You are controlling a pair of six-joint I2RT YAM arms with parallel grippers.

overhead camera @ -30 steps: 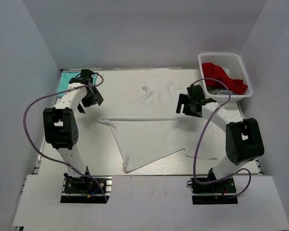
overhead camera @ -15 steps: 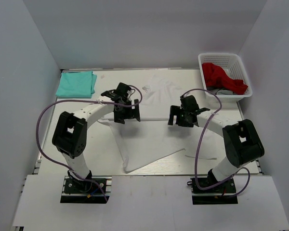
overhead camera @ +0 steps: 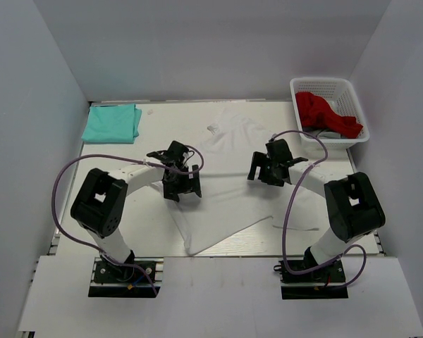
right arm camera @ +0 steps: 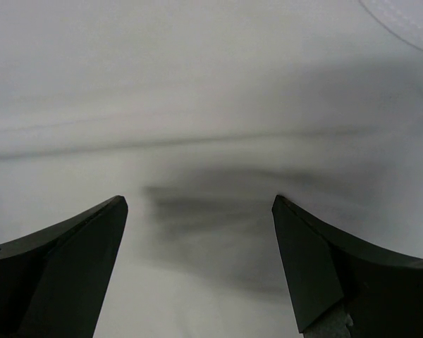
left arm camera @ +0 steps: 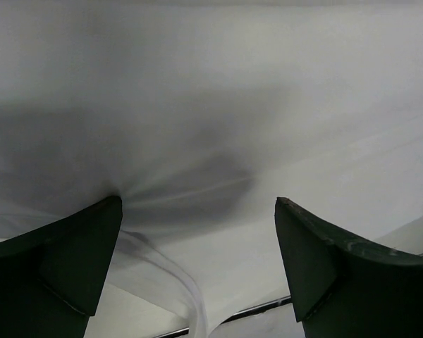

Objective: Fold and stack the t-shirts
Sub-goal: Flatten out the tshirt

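**Left gripper [overhead camera: 181, 186] and right gripper [overhead camera: 265, 170] gaping over the white shirt [overhead camera: 222, 201]**

The left gripper is holding its jaws wide apart with nothing between them, pointing down at the left part of the white shirt. In the left wrist view the cloth is puckering into a small fold right at the tip of one finger [left arm camera: 70, 253].

The right gripper is likewise standing spread with nothing clamped. It is aiming down at the right part of the shirt and casting a soft shadow on the cloth. A curved seam [right arm camera: 402, 17] is showing at the upper corner of the right wrist view. Whether these fingers [right arm camera: 63, 267] are touching the shirt cannot be told.

The white shirt is lying spread out and skewed on the table [overhead camera: 148, 120], with both grippers over its middle band.

The teal shirt [overhead camera: 113, 123] is lying folded to the far left of the white shirt, well apart from it.

A white basket [overhead camera: 317, 79] is sitting to the far right of the white shirt, holding a red cloth [overhead camera: 324, 113].
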